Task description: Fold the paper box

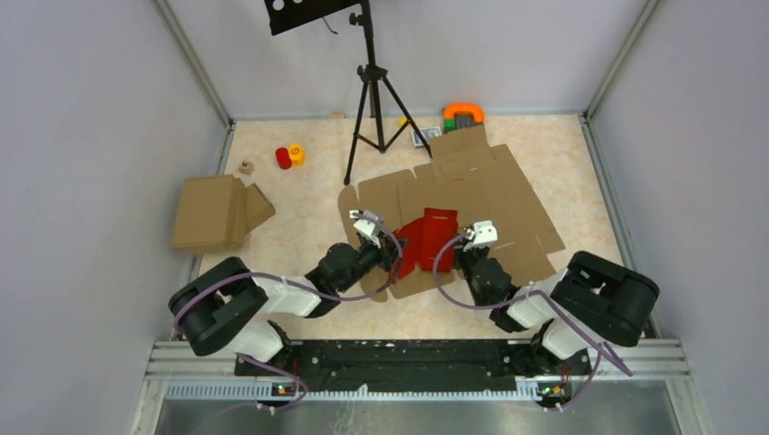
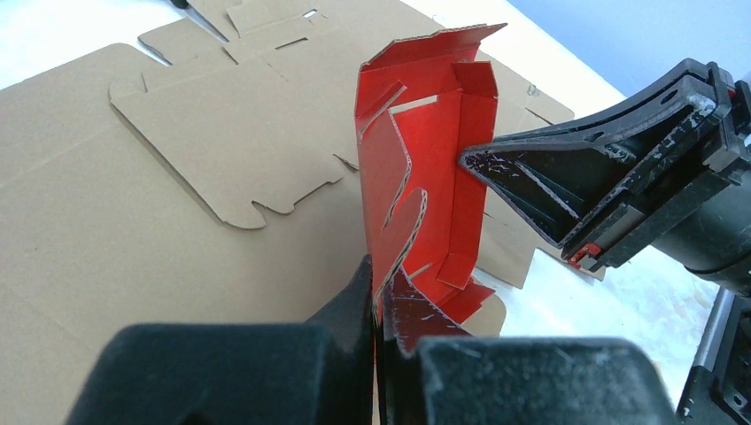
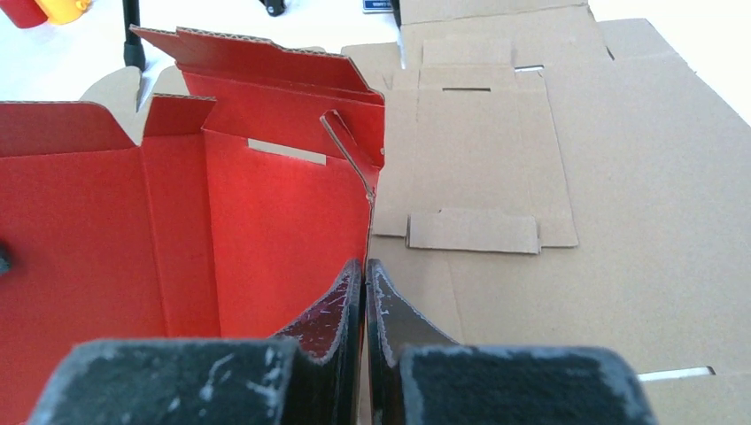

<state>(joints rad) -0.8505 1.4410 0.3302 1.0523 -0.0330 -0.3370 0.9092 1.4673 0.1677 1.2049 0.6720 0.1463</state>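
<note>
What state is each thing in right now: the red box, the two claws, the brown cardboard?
paper box: partly folded, walls standing up, top open.
left gripper: shut on a red flap of the box.
right gripper: shut on the edge of a box wall.
brown cardboard sheets: flat, unfolded, lying under the box.

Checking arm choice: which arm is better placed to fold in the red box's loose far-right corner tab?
Probably right: the right gripper pinches the paper box wall beside that tab; the left gripper is shut on the opposite side.
</note>
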